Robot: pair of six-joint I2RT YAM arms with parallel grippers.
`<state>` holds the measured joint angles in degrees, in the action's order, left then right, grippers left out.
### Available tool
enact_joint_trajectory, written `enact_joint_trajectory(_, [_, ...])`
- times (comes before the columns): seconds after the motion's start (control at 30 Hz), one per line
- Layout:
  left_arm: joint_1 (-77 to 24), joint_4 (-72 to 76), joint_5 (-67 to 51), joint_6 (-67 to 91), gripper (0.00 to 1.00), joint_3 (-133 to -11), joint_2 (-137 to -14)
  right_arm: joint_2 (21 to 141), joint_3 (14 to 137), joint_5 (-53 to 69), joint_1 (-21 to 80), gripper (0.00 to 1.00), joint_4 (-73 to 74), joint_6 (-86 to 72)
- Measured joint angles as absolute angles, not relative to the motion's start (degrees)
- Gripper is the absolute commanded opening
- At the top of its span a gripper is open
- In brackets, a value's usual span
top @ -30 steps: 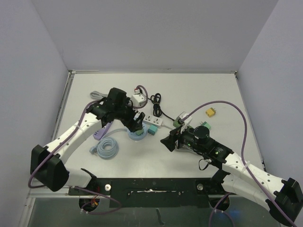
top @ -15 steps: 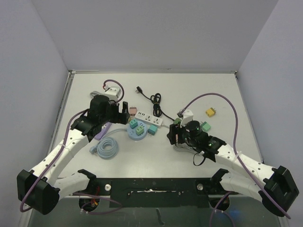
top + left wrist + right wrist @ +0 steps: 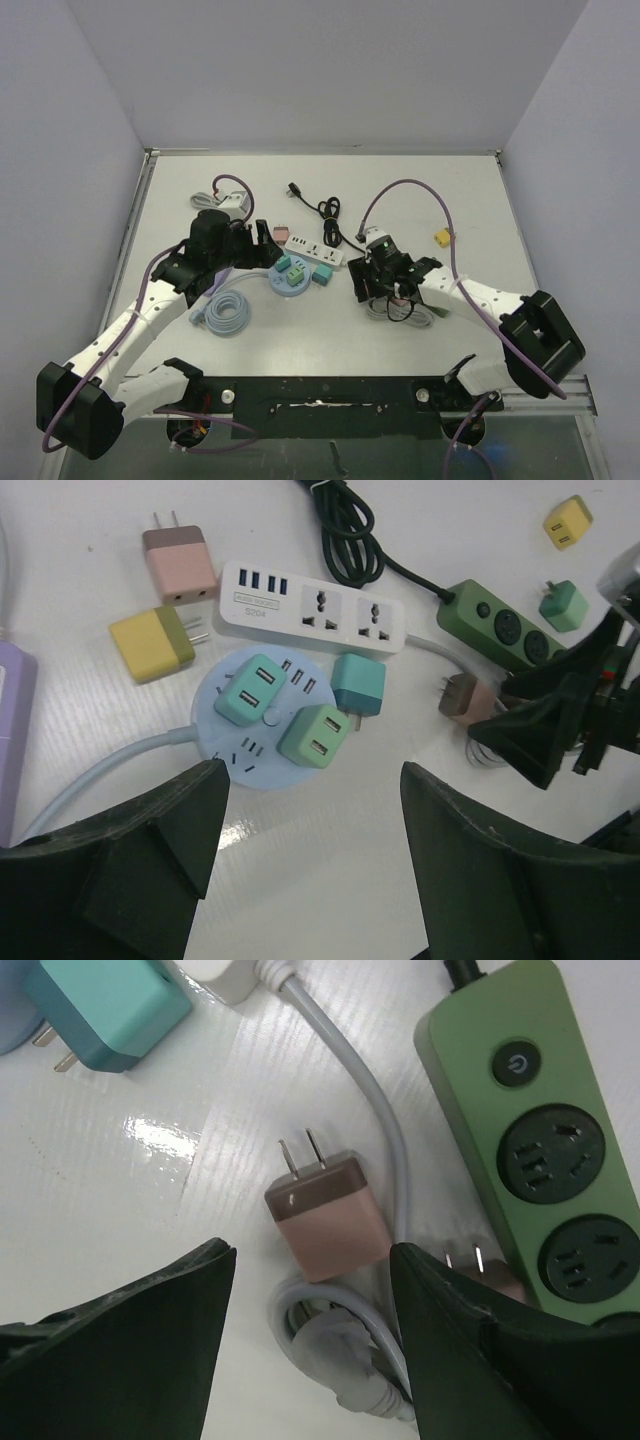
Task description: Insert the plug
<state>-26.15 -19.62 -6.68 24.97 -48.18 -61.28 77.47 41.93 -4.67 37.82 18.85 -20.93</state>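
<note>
Logging white surface (image 3: 450, 190), lilac walls (image 3: 300, 70); I see left hand (image 3: 310, 790) wide, empty; right hand (image 3: 312, 1260) wide above pink plug (image 3: 325, 1220); green strip (image 3: 530, 1140) cropped.

**A:** Right wrist view: what hems in the brown plug (image 3: 325, 1215)?
**B:** A white cable (image 3: 372, 1100) passes just beside it from 12 to 3 o'clock. The green power strip (image 3: 540, 1150) lies beyond at 2, and a coiled grey cable (image 3: 335, 1365) at 6. Bare table (image 3: 150, 1190) shows from 8 to 11.
**A:** Left wrist view: and the round hub (image 3: 270, 770)?
**B:** Green adapters (image 3: 250, 690) fill its upper face. A teal adapter (image 3: 358, 685) crowds 3 o'clock and a white strip (image 3: 310, 615) crowds 12. From 5 to 6 the table is open.
</note>
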Motion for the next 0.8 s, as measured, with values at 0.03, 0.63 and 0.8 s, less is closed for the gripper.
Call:
enact_joint_trajectory(0.03, [-26.2,-19.4,-7.3,25.5,0.67,-48.1,-61.3,78.7,42.9,-4.1,37.8,0.61,19.2,-20.3])
enact_joint_trajectory(0.63, [-26.1,-18.0,-11.5,28.4,0.66,-46.0,-61.3,88.9,48.6,-4.1,37.8,0.51,22.0,-15.4])
enact_joint_trajectory(0.8, [-26.1,-17.7,-11.9,28.6,0.66,-46.0,-61.3,89.8,48.6,-4.1,38.0,0.35,22.0,-15.4])
